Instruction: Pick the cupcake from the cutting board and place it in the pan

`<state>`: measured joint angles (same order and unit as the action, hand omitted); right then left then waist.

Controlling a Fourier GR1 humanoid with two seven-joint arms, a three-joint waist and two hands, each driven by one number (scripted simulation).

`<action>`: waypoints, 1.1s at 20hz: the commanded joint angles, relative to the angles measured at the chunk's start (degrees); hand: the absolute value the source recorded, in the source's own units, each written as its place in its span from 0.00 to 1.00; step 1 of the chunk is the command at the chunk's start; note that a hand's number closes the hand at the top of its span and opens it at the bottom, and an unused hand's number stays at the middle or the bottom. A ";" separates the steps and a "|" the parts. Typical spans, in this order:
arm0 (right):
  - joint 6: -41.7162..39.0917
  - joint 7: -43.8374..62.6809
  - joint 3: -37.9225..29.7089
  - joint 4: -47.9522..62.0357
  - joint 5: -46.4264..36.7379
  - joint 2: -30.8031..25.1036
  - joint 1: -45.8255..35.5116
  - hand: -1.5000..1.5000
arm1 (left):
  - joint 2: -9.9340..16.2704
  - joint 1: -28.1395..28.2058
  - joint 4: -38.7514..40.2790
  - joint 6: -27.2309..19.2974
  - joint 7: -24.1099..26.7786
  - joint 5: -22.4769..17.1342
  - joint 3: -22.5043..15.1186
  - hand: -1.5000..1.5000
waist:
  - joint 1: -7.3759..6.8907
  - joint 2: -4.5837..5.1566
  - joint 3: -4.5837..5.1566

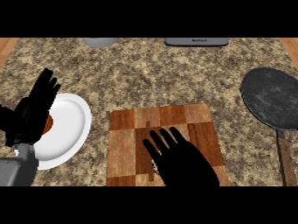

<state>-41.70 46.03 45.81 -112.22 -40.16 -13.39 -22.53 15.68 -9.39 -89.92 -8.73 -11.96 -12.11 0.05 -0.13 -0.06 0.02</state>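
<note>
At the near edge of the surface [144, 74], the right hand [180, 159] is lying over the lower half of the cutting board [161, 131], fingers extended and spread, grasping nothing visible. The cupcake is not showing; the hand is covering that part of the board, so its position cannot be told. At the left, the left hand [38, 107] is resting open, fingers up, overlapping the white plate [71, 127]. Farther right, the pan [278, 98] is sitting with its handle pointing toward the near edge.
</note>
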 commanded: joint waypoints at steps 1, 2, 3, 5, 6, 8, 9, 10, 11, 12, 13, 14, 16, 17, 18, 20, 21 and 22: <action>-2.55 1.89 0.10 4.26 -3.06 7.03 -1.31 0.00 | -1.78 1.29 -2.07 0.10 -0.40 1.09 -0.48 0.50 | -0.08 0.02 -0.01; -5.02 7.60 2.81 0.18 -3.08 9.72 0.70 0.00 | -1.47 1.76 -1.83 0.33 0.15 1.49 -0.41 0.50 | 0.04 -0.04 0.00; -1.95 0.97 1.45 4.35 -5.67 6.21 0.03 0.00 | -1.73 -2.04 2.63 0.64 0.94 1.41 0.88 0.50 | 0.15 0.06 -0.01; -4.19 2.81 -0.02 7.55 -5.17 8.80 -0.76 0.00 | 0.29 -0.91 0.57 2.44 -0.95 -0.07 2.34 0.50 | -0.01 0.05 0.00; -3.01 1.27 -0.43 8.78 -6.44 6.55 -0.49 0.00 | -0.34 0.85 -1.44 0.88 -0.57 1.67 1.27 0.50 | -0.10 0.03 -0.01; -4.30 2.51 -0.24 7.27 -8.16 8.49 0.52 0.00 | -0.67 1.25 -1.44 3.02 -0.91 -0.18 2.15 0.50 | -0.01 0.00 -0.01; -3.40 3.63 1.32 7.68 -9.55 10.72 1.23 0.00 | -0.36 0.72 -4.82 0.74 -4.28 1.16 2.02 0.50 | -0.06 -0.03 -0.02; -4.37 1.49 -1.55 11.73 -9.17 10.50 -1.57 0.00 | -1.68 -0.18 -0.10 1.36 -0.27 0.92 2.56 0.50 | -0.02 0.06 0.00; -1.11 0.41 1.63 10.99 -11.46 8.78 2.44 0.00 | -2.55 -0.43 -2.02 0.53 -2.84 1.90 0.75 0.50 | 0.08 0.02 -0.02; -3.42 -0.69 -2.98 12.62 -10.66 9.16 -1.14 0.00 | -2.99 -0.83 -0.33 0.17 -1.07 3.36 0.47 0.50 | 0.06 0.07 -0.01; -0.45 -3.91 -3.02 16.16 -11.71 8.48 -1.51 0.00 | -2.71 -3.53 -1.47 -0.82 -5.05 3.16 0.64 0.50 | 0.01 0.09 -0.03; -2.53 -3.12 -2.85 12.19 -11.86 8.88 0.61 0.00 | -2.56 -2.44 5.97 2.69 2.63 2.22 3.26 0.50 | 0.21 0.09 0.00; 3.74 -3.75 2.38 12.33 -15.07 8.39 6.46 0.00 | -2.37 0.88 1.18 3.22 1.53 2.35 2.44 0.50 | 0.10 0.02 -0.02; 2.32 -8.35 -2.88 17.67 -14.15 8.39 1.70 0.00 | -1.47 -2.36 0.19 2.51 -2.06 2.43 3.46 0.50 | 0.00 0.06 -0.02; 2.37 -5.43 0.96 14.32 -15.91 9.66 5.42 0.00 | -4.13 -2.14 3.08 1.49 0.91 4.43 1.52 0.50 | 0.18 0.05 -0.02; 3.02 -6.93 -0.09 17.88 -17.26 9.72 5.04 0.00 | -3.21 0.68 -2.80 1.93 -1.51 3.37 2.61 0.50 | -0.04 0.02 -0.02; -0.46 -9.98 -4.22 17.76 -15.80 7.60 1.97 0.00 | -3.55 -1.18 2.74 3.05 1.94 3.63 3.18 0.50 | 0.08 0.08 -0.01; 2.75 -12.16 -4.58 22.31 -16.25 7.70 0.47 0.00 | -3.32 1.90 -7.91 0.82 -4.94 3.66 1.67 0.50 | -0.35 0.02 -0.04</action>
<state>-40.62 38.33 43.65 -95.06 -55.22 -5.02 -20.10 12.64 -9.87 -91.20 -6.95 -13.48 -8.94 2.28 -0.17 -0.02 0.00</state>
